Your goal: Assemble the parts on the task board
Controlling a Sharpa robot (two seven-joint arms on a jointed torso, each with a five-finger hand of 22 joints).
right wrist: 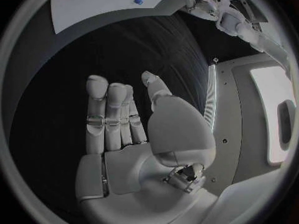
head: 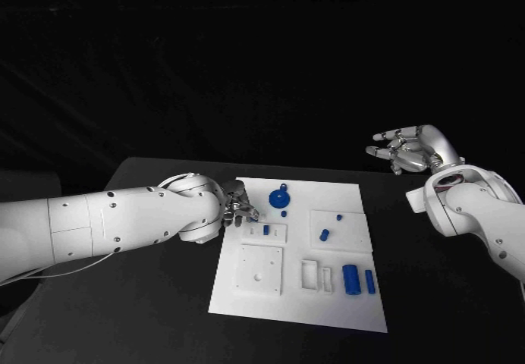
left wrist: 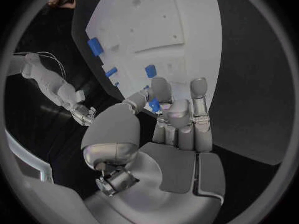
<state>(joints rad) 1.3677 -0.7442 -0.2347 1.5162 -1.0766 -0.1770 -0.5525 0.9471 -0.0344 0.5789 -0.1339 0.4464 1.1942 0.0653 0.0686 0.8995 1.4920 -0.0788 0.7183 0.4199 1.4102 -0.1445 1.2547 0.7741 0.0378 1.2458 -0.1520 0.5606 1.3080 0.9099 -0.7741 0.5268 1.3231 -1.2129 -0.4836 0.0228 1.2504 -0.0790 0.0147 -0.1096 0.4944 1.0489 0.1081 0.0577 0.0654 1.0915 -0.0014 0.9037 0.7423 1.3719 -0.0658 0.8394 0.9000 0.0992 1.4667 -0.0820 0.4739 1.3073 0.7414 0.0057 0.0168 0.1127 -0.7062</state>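
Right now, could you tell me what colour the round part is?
Blue round part; head view shows it best.

Blue parts (head: 352,278), white task board (head: 287,299), black table (head: 131,318)

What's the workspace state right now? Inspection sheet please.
Surface: black table; white task board in the middle.
Job's things: on the board, a round blue part, a blue cylinder, a blue bar beside it.
Clutter: nothing seen.
Hands: left robot hand at the board's left edge, pinching a small blue part; right robot hand raised off the board, holding nothing.
Cables: thin white cable under the left arm.
Surroundings: dark backdrop.
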